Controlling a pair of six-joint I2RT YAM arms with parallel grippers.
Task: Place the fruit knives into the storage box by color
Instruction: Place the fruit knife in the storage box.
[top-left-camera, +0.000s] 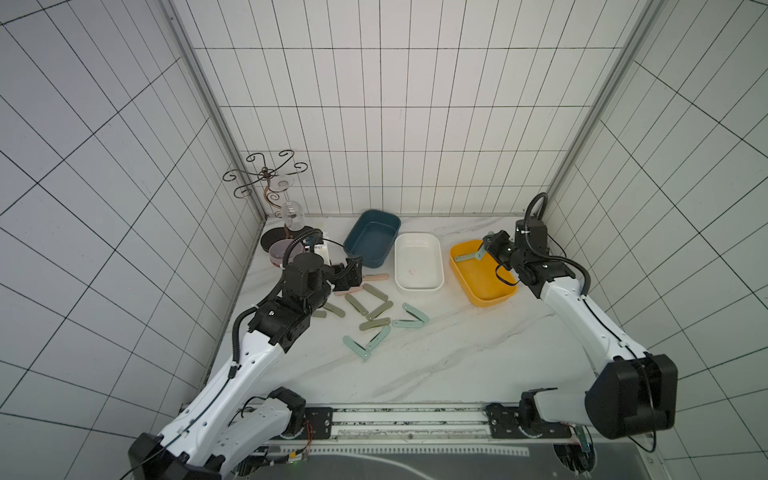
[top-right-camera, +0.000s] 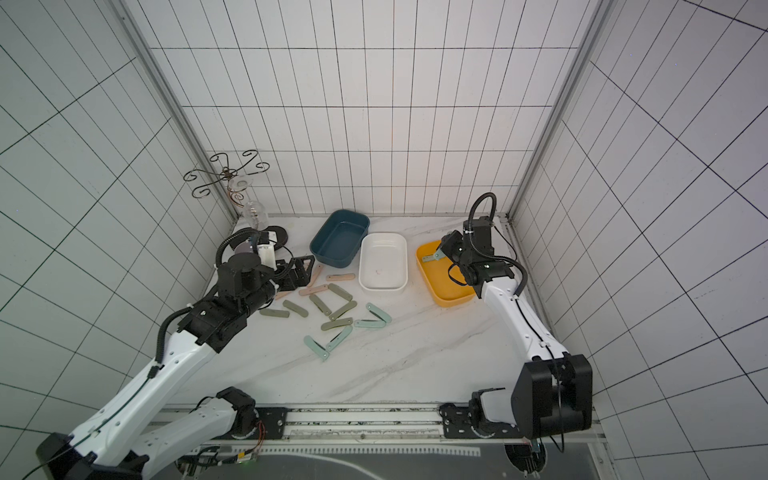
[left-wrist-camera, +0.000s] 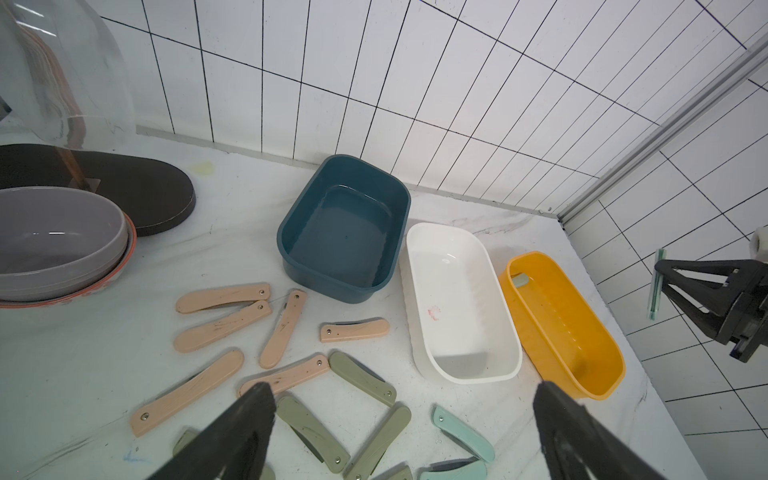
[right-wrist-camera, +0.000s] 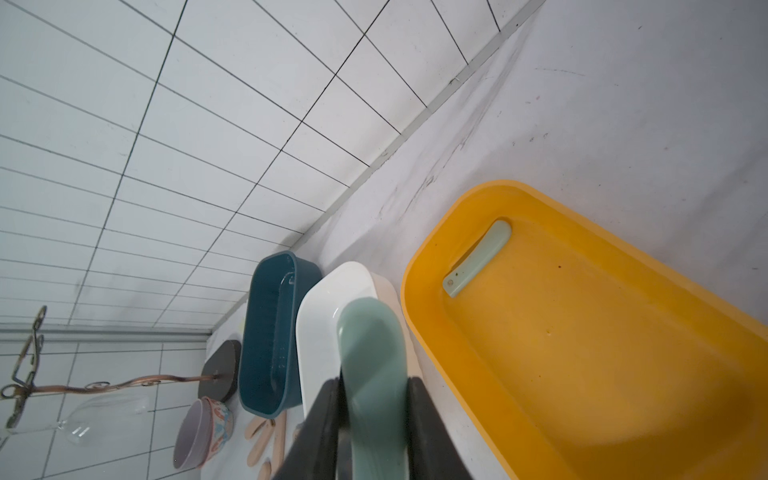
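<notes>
Above yellow box (right-wrist-camera: 419, 266), right end effector (right-wrist-camera: 374, 384) grips mint knife (right-wrist-camera: 370, 340).

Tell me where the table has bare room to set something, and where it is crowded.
Free: table in front of the white box and yellow box, right of the mint knives. Crowded: olive knives by the left gripper.

six peach-pink knives (left-wrist-camera: 222, 297), six olive knives (left-wrist-camera: 361, 378) and six mint knives (top-left-camera: 415, 312). one blue box (left-wrist-camera: 345, 232), one white box (left-wrist-camera: 457, 299), one yellow box (left-wrist-camera: 569, 332).
</notes>
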